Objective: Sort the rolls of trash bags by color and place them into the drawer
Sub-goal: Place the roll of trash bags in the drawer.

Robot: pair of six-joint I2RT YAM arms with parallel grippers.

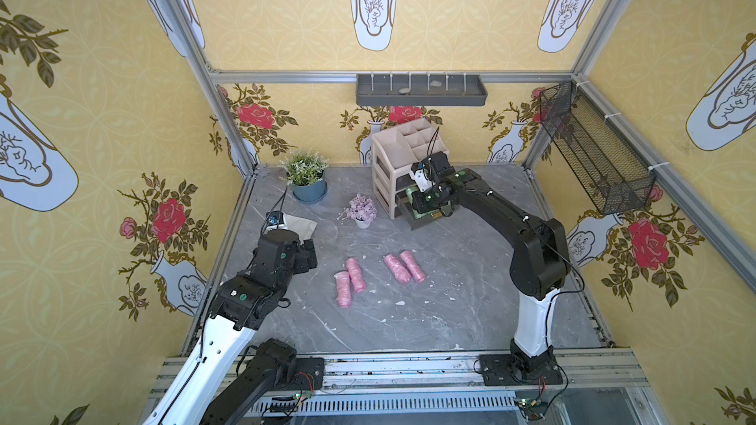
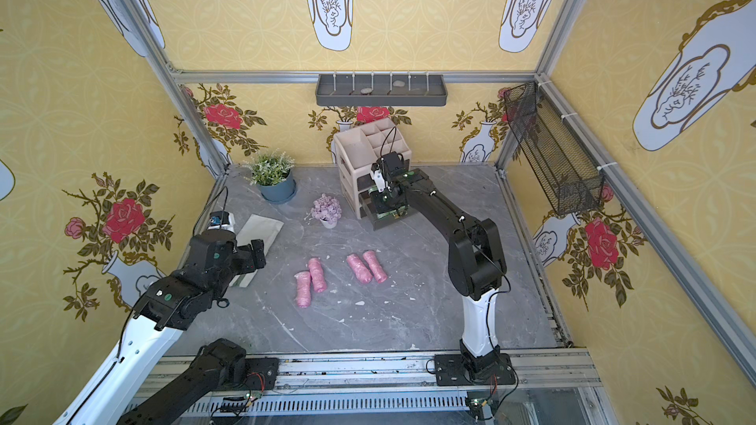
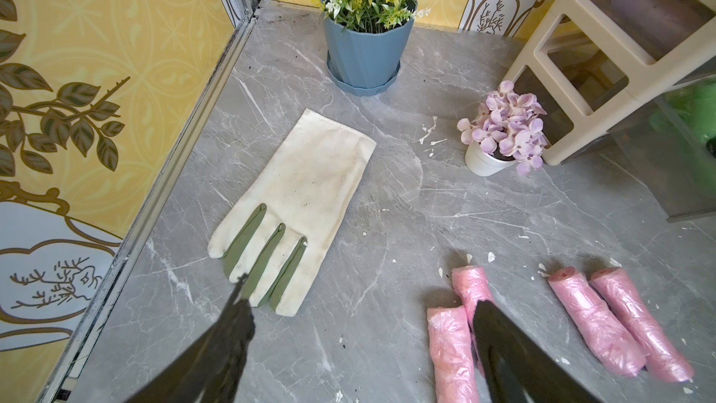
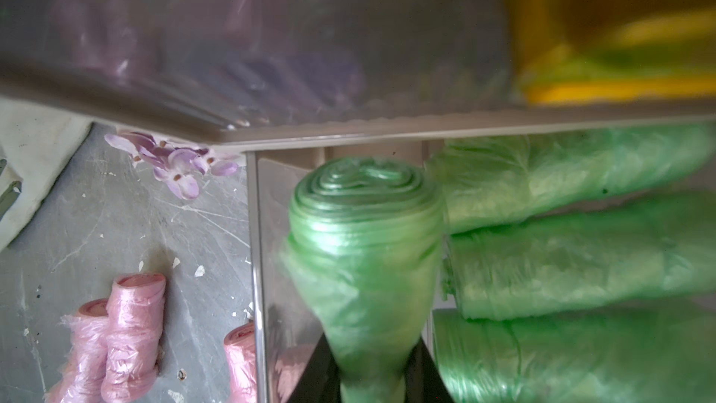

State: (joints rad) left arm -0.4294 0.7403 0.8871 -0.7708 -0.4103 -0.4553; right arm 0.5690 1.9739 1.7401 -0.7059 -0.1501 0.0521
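Nearest you, your left end effector (image 3: pixel 360 292) hangs wide open and empty above the counter (image 1: pixel 450 312), just beside the four pink rolls (image 1: pixel 396 268), which lie in two pairs. Farther back, your right end effector (image 4: pixel 368 346) pinches a green roll (image 4: pixel 364 234) inside the pulled-out bottom drawer (image 4: pixel 259 226) of the beige organizer (image 1: pixel 392 149), next to three more green rolls (image 4: pixel 581 257).
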